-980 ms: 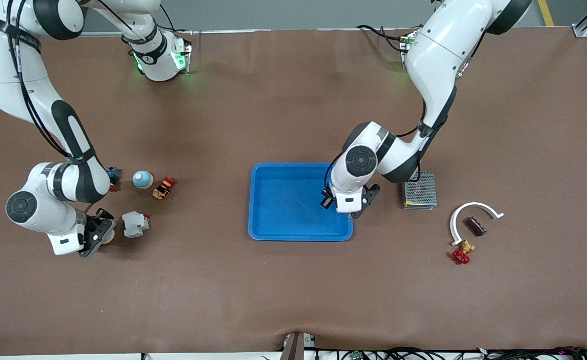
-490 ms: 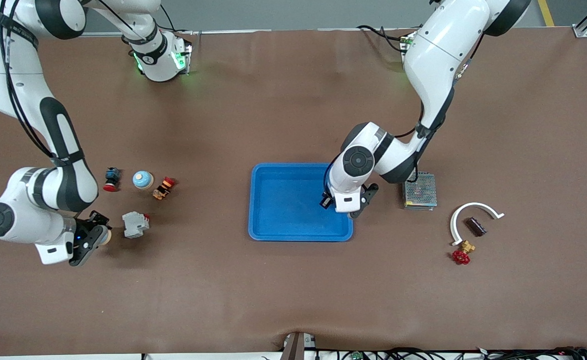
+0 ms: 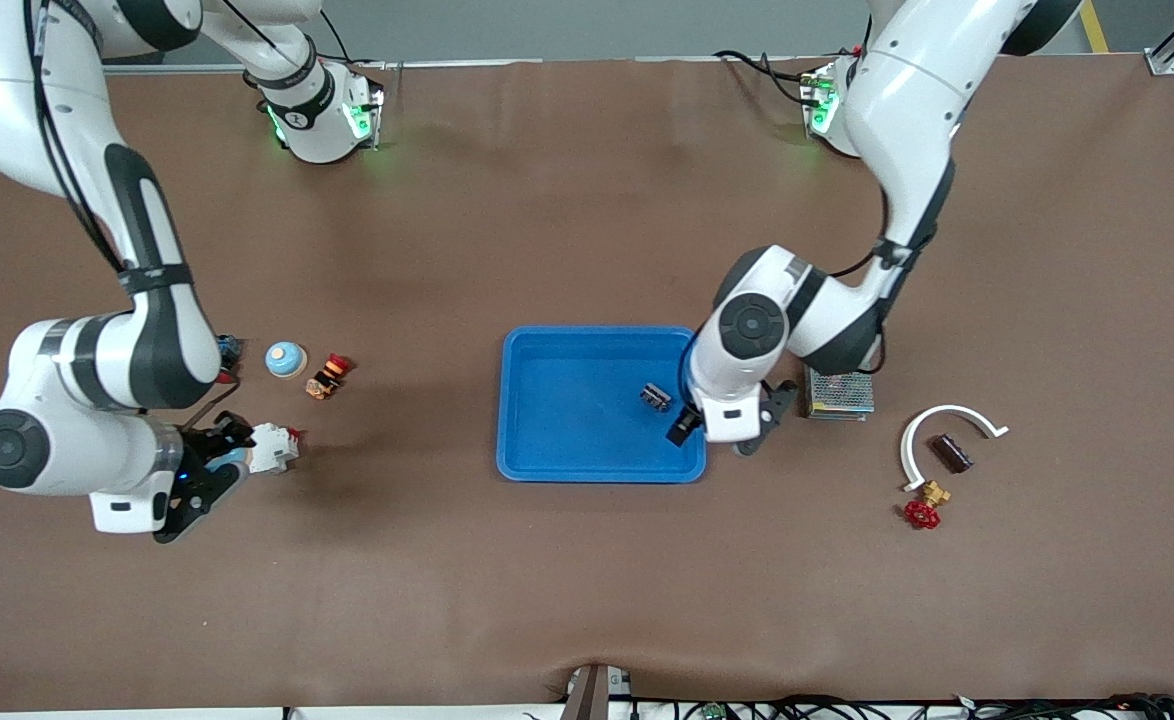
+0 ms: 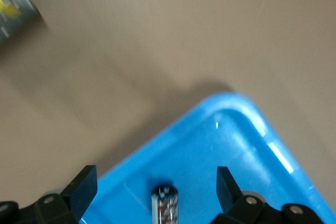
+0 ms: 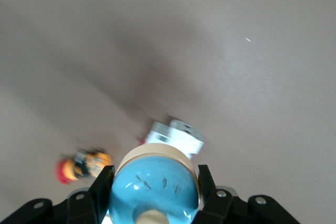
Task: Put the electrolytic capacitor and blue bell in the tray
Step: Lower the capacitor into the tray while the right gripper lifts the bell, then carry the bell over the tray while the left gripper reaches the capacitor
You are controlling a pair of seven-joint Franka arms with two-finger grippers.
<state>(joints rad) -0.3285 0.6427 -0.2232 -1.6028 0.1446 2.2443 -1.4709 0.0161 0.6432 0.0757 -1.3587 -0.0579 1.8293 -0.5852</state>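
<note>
Newly, the electrolytic capacitor (image 3: 656, 397) was released at the tray's (image 3: 567, 430) three o'clock — left gripper (image 3: 717, 440) fingers spread apart — and the blue bell (image 5: 155, 184) was clamped in the right gripper (image 3: 209, 468).

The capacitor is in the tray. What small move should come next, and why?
Probably carry the right tool toward the tray. It is shut on the blue bell above the table, while the capacitor lies in the tray and the left tool hangs open over the tray's edge.

Mesh metal box (image 3: 840, 392), white curved bracket (image 3: 947, 418) w/ dark block (image 3: 951, 453) inside, red-handled brass valve (image 3: 924, 506), white block (image 3: 273, 447), orange-red toy figure
</note>
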